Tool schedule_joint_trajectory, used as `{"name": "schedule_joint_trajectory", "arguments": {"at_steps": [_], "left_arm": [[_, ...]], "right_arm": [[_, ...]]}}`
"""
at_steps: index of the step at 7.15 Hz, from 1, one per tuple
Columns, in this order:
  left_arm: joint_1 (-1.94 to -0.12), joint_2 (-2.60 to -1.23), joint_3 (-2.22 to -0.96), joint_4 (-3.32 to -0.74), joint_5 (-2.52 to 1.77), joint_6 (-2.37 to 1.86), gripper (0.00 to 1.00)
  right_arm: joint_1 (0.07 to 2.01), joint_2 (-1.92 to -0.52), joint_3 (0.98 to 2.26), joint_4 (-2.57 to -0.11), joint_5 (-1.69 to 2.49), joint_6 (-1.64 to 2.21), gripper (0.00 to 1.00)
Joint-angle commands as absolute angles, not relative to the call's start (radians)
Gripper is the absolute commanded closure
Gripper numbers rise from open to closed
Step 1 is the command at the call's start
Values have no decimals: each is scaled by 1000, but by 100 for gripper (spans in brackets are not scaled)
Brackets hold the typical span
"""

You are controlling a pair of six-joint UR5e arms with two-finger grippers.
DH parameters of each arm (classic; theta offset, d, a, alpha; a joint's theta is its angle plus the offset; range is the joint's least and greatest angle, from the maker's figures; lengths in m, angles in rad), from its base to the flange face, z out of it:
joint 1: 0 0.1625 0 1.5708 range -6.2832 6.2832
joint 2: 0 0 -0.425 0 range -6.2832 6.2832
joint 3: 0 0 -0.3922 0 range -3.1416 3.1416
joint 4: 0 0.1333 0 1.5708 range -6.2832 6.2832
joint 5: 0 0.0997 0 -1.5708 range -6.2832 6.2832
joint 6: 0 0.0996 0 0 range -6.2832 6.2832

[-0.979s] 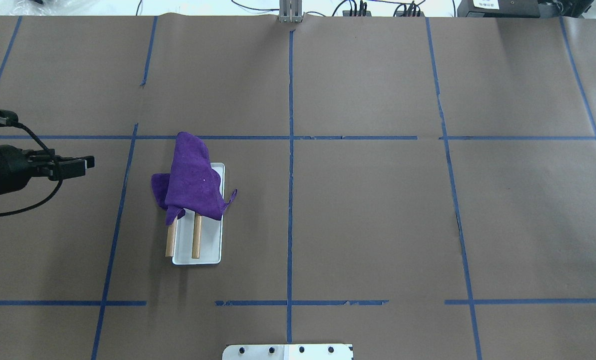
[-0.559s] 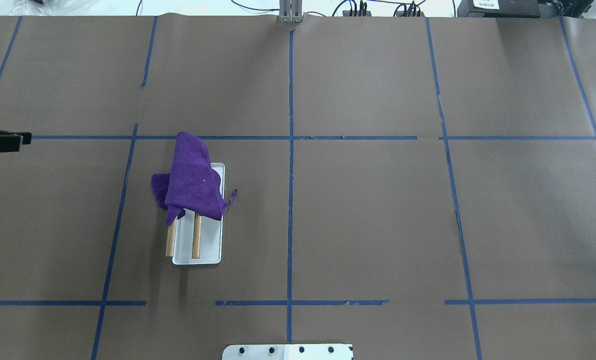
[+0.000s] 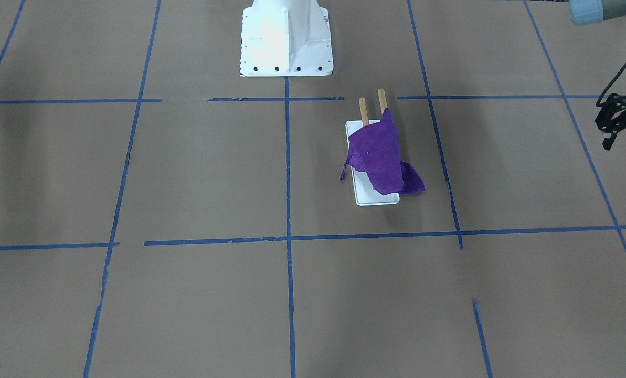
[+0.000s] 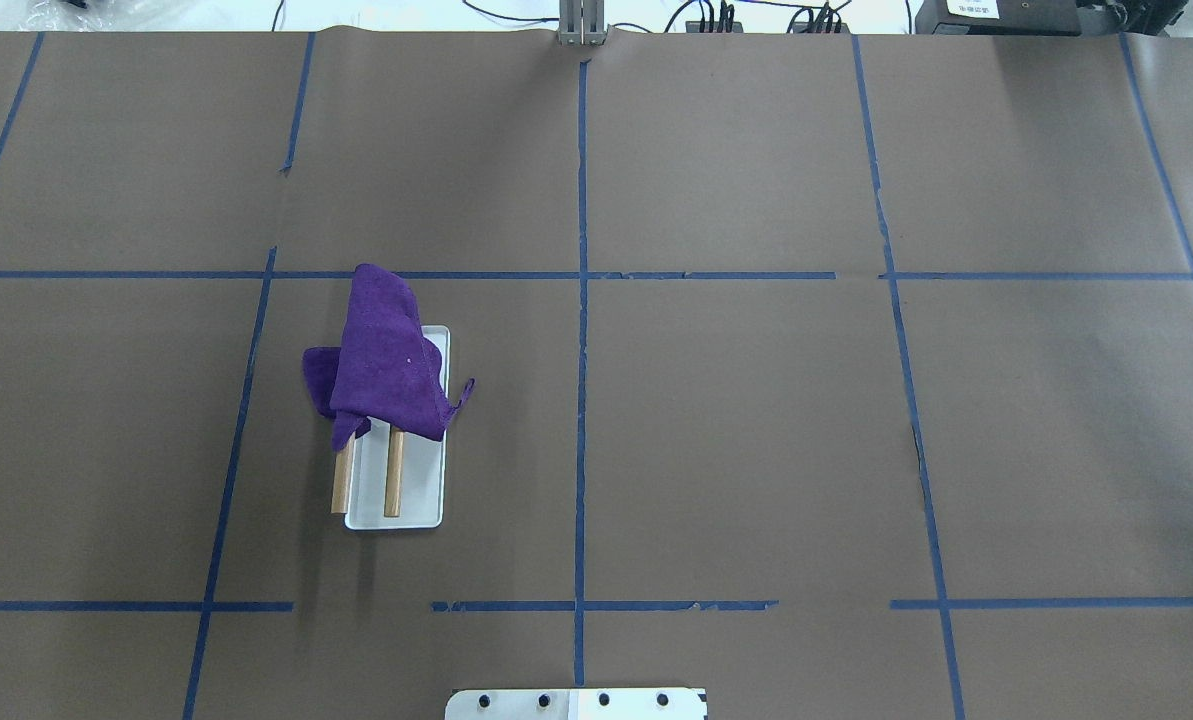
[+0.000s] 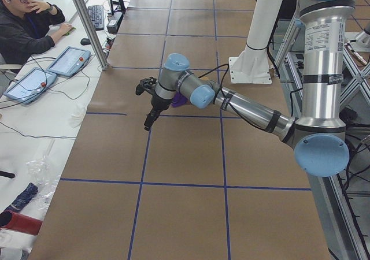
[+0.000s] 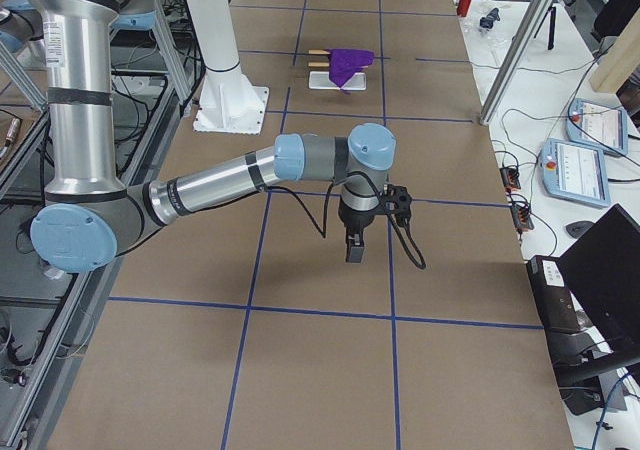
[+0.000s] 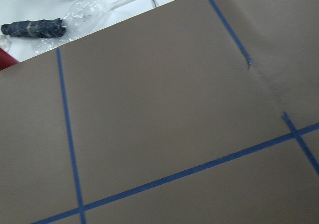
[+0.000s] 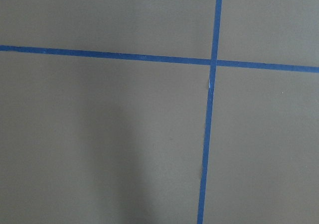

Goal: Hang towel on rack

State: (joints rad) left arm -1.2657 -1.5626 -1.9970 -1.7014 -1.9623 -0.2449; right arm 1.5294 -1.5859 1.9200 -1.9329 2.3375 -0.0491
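The deep purple towel (image 4: 386, 360) lies bunched over the far end of the rack, covering about half of the two wooden dowels (image 4: 393, 480); one corner hangs off to the side. The rack's white base (image 4: 426, 500) sits left of the table's centre. The towel (image 3: 378, 155) and base (image 3: 375, 198) also show in the front-facing view. My left gripper (image 3: 608, 142) hangs well clear of the rack near the table's left side, holding nothing; I cannot tell whether it is open. My right gripper (image 6: 354, 253) points down over bare table far from the rack; its state cannot be told.
The large white bolted pedestal (image 3: 286, 39) stands at the robot's edge of the table. Blue tape lines cross the brown paper. An operator (image 5: 23, 17) sits at tablets (image 5: 69, 60) beyond the far edge. A metal post (image 5: 89, 23) stands at that edge.
My left arm has drawn back to the left and out of the overhead view. The towel and rack have not moved.
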Motion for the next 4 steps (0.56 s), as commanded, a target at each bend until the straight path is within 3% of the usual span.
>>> {"name": "schedule_joint_trajectory", "arguments": {"at_steps": [1,4], "left_arm": [[-1467,-1615,-1845,-1577,-2177,50,0],[-1580,-1606,-1631,-1572,-2295,134,0]], "right_arm": [[1563,-1591,1879,-1933,2379,-87,0],[1632,-1591,1777,-1933,2445,-196,0]]}}
